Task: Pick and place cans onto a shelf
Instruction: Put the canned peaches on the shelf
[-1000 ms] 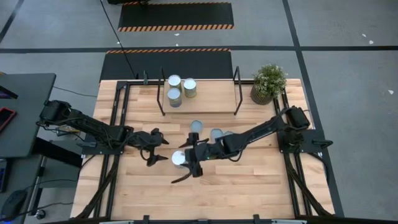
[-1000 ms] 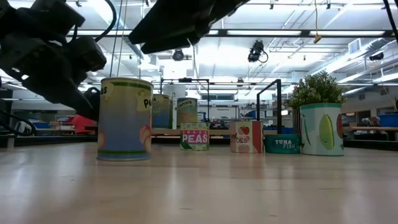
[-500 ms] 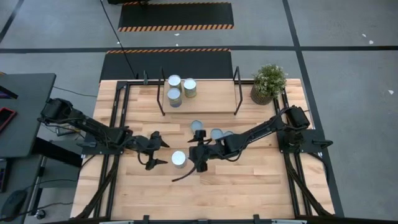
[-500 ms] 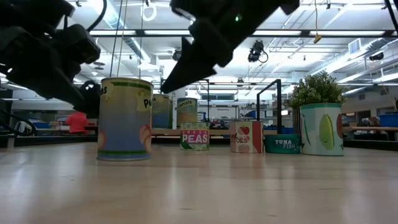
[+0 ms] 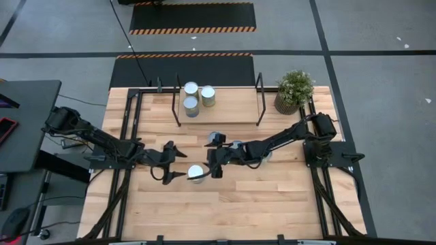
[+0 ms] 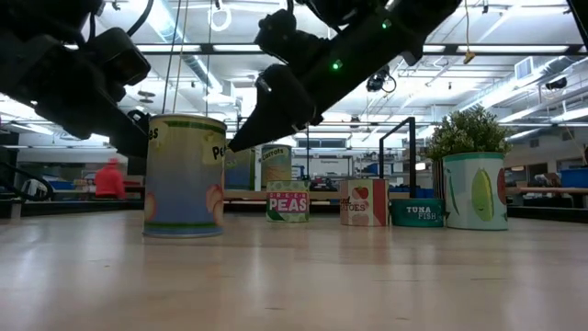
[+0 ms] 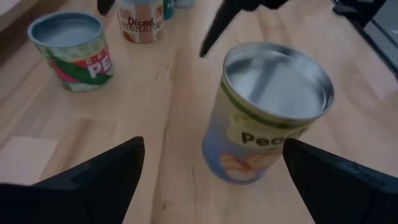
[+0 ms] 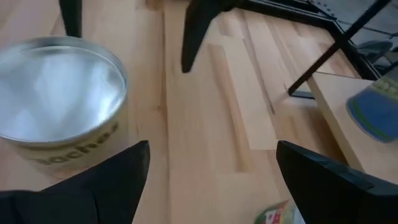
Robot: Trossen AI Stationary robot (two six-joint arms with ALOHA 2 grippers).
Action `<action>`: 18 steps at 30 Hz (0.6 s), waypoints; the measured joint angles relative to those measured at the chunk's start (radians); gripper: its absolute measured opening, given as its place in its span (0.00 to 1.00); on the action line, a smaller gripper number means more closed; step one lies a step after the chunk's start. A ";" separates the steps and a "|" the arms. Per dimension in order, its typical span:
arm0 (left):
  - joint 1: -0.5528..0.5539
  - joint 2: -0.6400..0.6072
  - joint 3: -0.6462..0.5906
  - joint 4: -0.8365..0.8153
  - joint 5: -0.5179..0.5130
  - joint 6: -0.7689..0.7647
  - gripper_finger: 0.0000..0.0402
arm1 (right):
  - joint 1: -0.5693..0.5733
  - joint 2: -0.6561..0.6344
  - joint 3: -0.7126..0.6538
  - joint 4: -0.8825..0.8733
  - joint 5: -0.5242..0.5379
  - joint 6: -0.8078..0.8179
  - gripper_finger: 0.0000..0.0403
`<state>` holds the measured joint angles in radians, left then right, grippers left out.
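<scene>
**Mid-tabletop: peach can between two arms**

Mid-tabletop (image 5: 231, 204) stands the peach can (image 5: 196, 173), upright, untouched. Left fingers (image 5: 172, 166) spread wide beside it; right fingers (image 5: 212, 165) released too. Three cans sit on the shelf (image 5: 225, 109).

— What sits at the table's (image 5: 272, 197) far right corner?
— A potted plant (image 5: 294, 90).
— And off the table?
— A dark desk (image 5: 24, 122) to the left, hazard-striped mats (image 5: 193, 17) on the floor beyond, and a person in red (image 6: 109, 178) in the room behind.
</scene>
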<state>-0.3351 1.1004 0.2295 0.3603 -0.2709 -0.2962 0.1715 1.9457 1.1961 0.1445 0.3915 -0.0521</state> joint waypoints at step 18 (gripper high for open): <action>0.002 0.000 0.000 0.028 -0.230 0.078 0.97 | 0.095 0.001 -0.008 -0.007 0.030 0.125 0.89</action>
<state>-0.3331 1.1004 0.2295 0.3881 -0.5006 -0.2183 0.2663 1.9465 1.1885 0.1374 0.4213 0.0733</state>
